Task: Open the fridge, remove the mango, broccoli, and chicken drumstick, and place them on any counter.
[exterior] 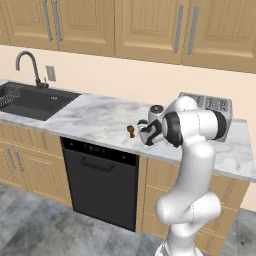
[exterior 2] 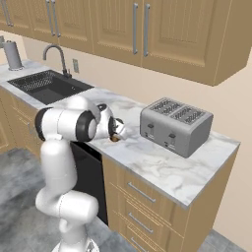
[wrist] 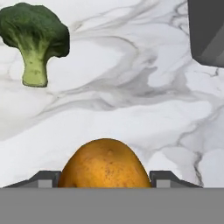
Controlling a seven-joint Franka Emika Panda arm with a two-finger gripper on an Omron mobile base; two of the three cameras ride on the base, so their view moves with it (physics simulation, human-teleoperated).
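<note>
We see the long marbled surface (exterior: 95, 120) running under the wood wall cabinets (exterior 2: 147, 34), with the dark sink (exterior: 35, 100) and its curved faucet (exterior: 27, 62) set in toward one end and a black dishwasher front (exterior: 102, 182) below its front edge. Toward the other end of the surface a silver four-slot toaster (exterior 2: 174, 123) stands near the back edge.

Our white arm (exterior: 192, 165) bends over the front edge of the surface, between the sink and the toaster, and the hand (wrist: 105, 177) hangs low above the stone there.

In the hand view the mango (wrist: 105, 164) sits right between the two dark fingertips (wrist: 46, 178), filling the gap from one to the other. The tips appear to flank it on both sides, but we cannot tell whether they actually press on it or stand free of it.

The broccoli (wrist: 35, 37) lies on the bare stone well beyond the mango, apart from the hand, its pale stem pointing back toward us.

In the left base view a small reddish-brown piece, the chicken drumstick (exterior: 131, 130), lies on the surface just beside the hand, near the front edge.
</note>
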